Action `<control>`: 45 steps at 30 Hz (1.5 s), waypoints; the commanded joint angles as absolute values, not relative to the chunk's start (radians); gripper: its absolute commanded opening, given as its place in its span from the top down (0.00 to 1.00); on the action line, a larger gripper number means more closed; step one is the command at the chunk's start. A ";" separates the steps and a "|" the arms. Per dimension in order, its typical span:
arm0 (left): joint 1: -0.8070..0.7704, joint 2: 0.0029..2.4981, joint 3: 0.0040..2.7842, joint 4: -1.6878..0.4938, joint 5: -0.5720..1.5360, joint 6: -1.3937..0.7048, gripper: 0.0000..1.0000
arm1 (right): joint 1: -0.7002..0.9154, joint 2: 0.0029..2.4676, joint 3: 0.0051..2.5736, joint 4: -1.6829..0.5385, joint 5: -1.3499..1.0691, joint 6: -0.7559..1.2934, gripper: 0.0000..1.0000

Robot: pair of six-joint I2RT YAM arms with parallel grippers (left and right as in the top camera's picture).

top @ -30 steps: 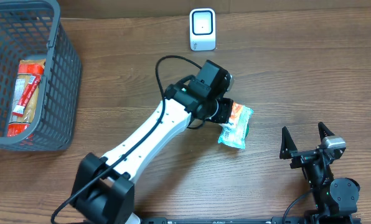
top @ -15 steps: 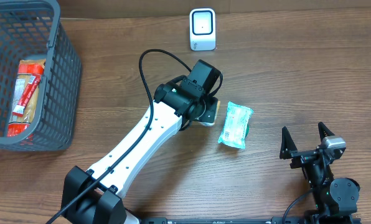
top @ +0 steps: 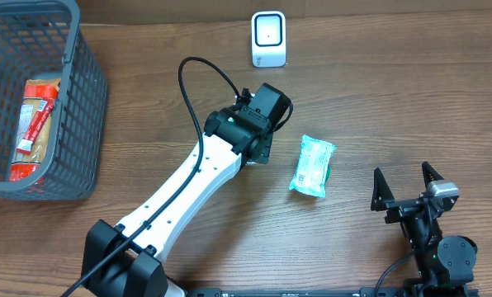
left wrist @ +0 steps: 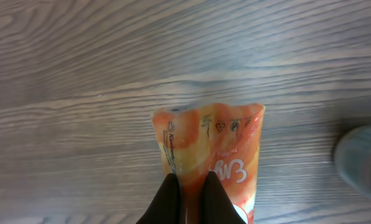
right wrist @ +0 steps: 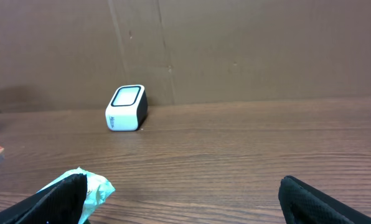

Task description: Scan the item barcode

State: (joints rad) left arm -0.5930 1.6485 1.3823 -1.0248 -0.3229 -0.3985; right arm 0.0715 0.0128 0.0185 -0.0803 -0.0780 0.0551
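**A:** Where is the orange packet?

**B:** The orange packet (left wrist: 213, 155) is in the left tool (left wrist: 188, 186). The two dark fingers (left wrist: 167, 196) are pinched together on one end of it. From overhead the wrist of the left arm (top: 205, 173) hides it, near the middle of the surface (top: 395, 82).

**A:** Which way does it point?

**B:** Its long axis runs straight out from the fingers, and the free crimped end points away from the tool. The side facing the wrist camera shows lettering and a row of small symbols near that end. It is lifted clear of the wood.

**A:** And the scanner?

**B:** The white scanner (top: 268, 39) stands upright at the far edge, a little to the right of the held packet and well apart from it.

**A:** Is anything else close by?

**B:** A green packet (top: 312, 165) lies flat just right of the left wrist. Its long axis runs near to far, slightly tilted.

**A:** What about the other arm?

**B:** The right tool (top: 403, 177) sits at the near right with its fingers spread wide, holding nothing. It faces the far side.

**A:** What are the surroundings like?

**B:** The surface is brown wood grain. A grey mesh basket (top: 85, 107) at the far left holds red and orange packs (top: 33, 124). A brown cardboard wall (right wrist: 235, 50) stands behind the far edge.
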 commanded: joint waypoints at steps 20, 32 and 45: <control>-0.661 1.861 1.369 -1.137 -0.703 -0.700 0.96 | 0.065 0.005 0.008 -0.077 -0.081 0.051 0.00; -0.689 2.031 1.370 -1.156 -0.764 -0.729 0.96 | 0.065 0.005 0.008 -0.077 -0.081 0.051 0.00; -0.738 2.037 1.370 -1.117 -0.809 -0.730 0.96 | 0.065 0.005 0.008 -0.077 -0.081 0.051 0.00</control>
